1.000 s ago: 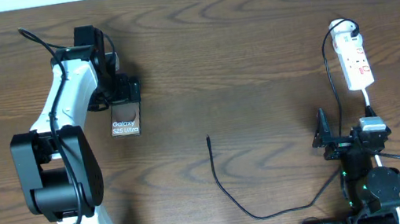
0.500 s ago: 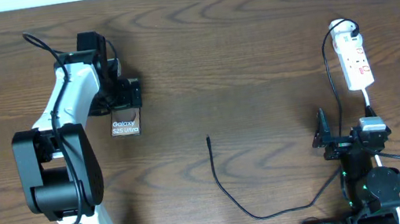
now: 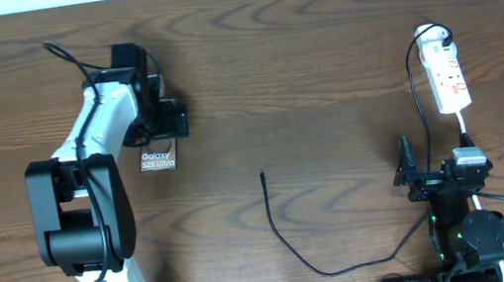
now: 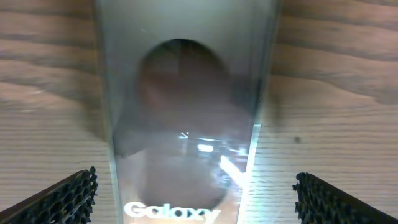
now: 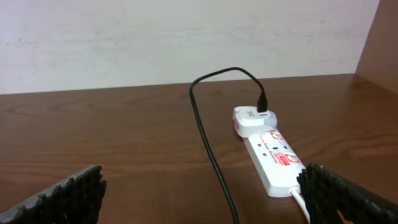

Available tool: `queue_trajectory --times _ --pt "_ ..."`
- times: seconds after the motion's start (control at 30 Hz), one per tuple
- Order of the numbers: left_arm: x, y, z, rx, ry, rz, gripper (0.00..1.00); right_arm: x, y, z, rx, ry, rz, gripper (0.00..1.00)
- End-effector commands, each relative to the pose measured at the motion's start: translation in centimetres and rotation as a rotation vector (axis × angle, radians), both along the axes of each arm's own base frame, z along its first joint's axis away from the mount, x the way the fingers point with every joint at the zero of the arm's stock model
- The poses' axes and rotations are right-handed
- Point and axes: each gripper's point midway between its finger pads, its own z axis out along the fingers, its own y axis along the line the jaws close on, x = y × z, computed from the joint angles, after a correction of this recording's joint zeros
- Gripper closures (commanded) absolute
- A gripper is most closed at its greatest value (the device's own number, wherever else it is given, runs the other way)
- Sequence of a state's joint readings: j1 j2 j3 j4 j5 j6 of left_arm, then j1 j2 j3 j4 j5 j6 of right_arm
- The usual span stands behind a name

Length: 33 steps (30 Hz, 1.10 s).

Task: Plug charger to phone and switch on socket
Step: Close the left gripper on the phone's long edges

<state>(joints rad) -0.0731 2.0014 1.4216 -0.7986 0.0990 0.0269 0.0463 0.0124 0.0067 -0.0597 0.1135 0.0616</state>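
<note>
Counter: a dark brown wood-grain top (image 3: 319, 51) under both of your arms.
Phone: the flat brown-black slab with white "Galaxy S25 Ultra" lettering (image 3: 158, 158) lies flat in the left half of the counter, closer to the far edge than the near one. Your left wrist camera looks straight down on it (image 4: 183, 124).
Left claw: your left gripper (image 3: 161, 124) sits over the phone's middle. Its fingers are spread wide and stand clear of the phone's long edges (image 4: 196, 199).
Charger: the thin black cable (image 3: 268, 204) has its slim tip near the counter's middle. From there it loops towards the near edge.
Socket: the white power strip with red marks (image 3: 447, 77) lies by the right edge, near the far right corner (image 5: 273, 160).
Right claw: your right gripper (image 3: 407, 173) is near the near right corner with its fingers wide apart (image 5: 205, 199).
</note>
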Motion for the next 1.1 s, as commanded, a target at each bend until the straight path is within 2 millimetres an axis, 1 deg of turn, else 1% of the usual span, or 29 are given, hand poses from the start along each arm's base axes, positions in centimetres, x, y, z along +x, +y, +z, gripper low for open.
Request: queue_trajectory --times 0.0,0.17,0.4,0.5,0.6,0.73,1.07 --pt "-0.2 -0.4 -0.7 0.008 0.013 0.005 0.00 0.0 -0.1 0.0 0.011 -0.002 -0.008 0.01" --pt "0.3 0.1 -0.7 0.035 -0.007 0.008 0.00 0.0 -0.1 0.0 0.011 -0.002 -0.008 0.01" --pt "0.8 0.1 -0.7 0.035 -0.027 0.008 0.00 0.0 -0.1 0.0 0.011 -0.002 -0.008 0.01" --pt "1.0 0.3 -0.9 0.036 -0.028 0.014 0.00 0.0 -0.1 0.0 0.011 -0.002 -0.008 0.01" --pt "0.7 1.1 -1.8 0.038 -0.004 0.032 0.00 0.0 -0.1 0.0 0.011 -0.002 -0.008 0.01" --pt "0.6 1.6 -2.1 0.038 0.006 0.044 0.00 0.0 -0.1 0.0 0.011 -0.002 -0.008 0.01" --pt "0.8 1.6 -2.1 0.038 -0.002 0.044 0.00 0.0 -0.1 0.0 0.011 -0.002 -0.008 0.01"
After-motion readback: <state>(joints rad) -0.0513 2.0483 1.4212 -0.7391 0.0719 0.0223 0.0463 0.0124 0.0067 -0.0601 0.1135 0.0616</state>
